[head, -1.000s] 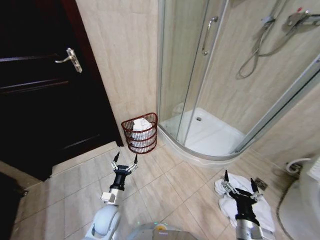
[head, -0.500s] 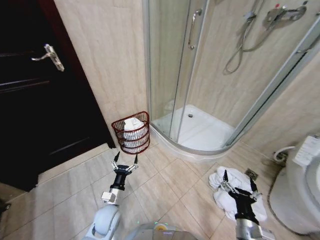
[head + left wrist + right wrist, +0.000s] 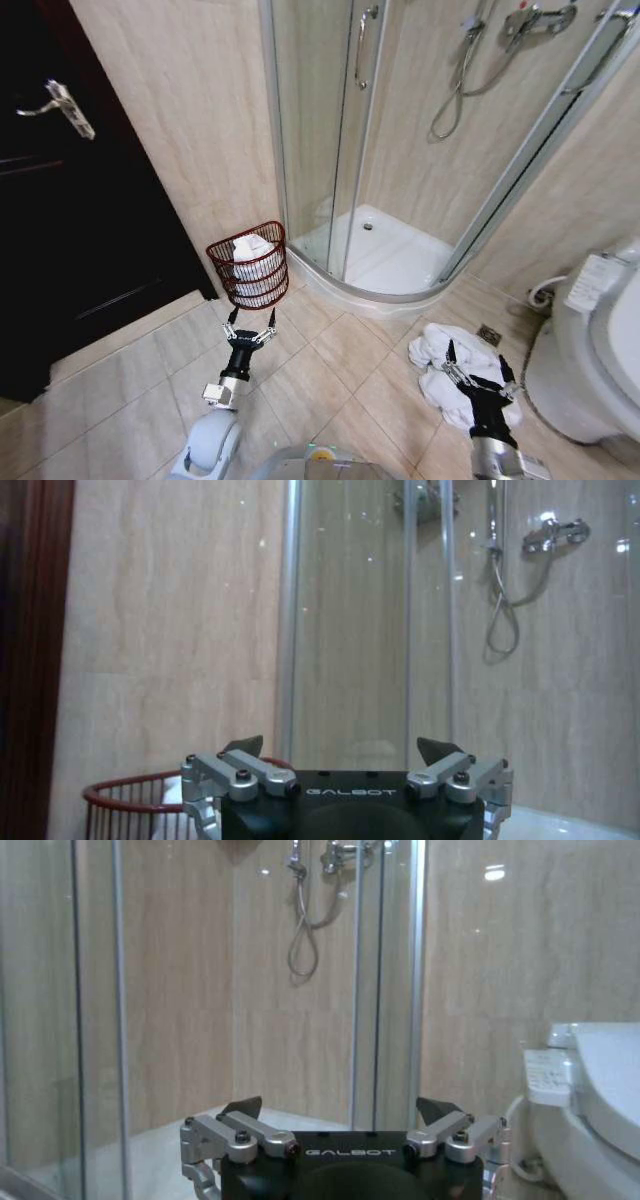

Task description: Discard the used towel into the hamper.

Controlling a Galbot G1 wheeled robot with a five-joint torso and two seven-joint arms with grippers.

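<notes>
A crumpled white towel (image 3: 448,350) lies on the tiled floor in front of the shower, to the right. My right gripper (image 3: 475,363) hangs open over its near part, with nothing between the fingers. The hamper (image 3: 248,265), a small reddish-brown wire basket with white cloth inside, stands against the wall beside the shower glass; its rim (image 3: 130,789) also shows in the left wrist view. My left gripper (image 3: 251,320) is open and empty, just in front of the hamper. Both grippers (image 3: 340,751) (image 3: 340,1110) point forward with spread fingers.
A curved glass shower enclosure (image 3: 340,150) with a white tray (image 3: 395,262) fills the middle. A white toilet (image 3: 600,350) stands at the right edge. A dark door (image 3: 70,200) is on the left. Beige floor tiles (image 3: 330,370) lie open between hamper and towel.
The whole head view has shifted left, so the camera has turned right: the toilet has come further into sight and the door has slid partly off. Both grippers hold the same open pose.
</notes>
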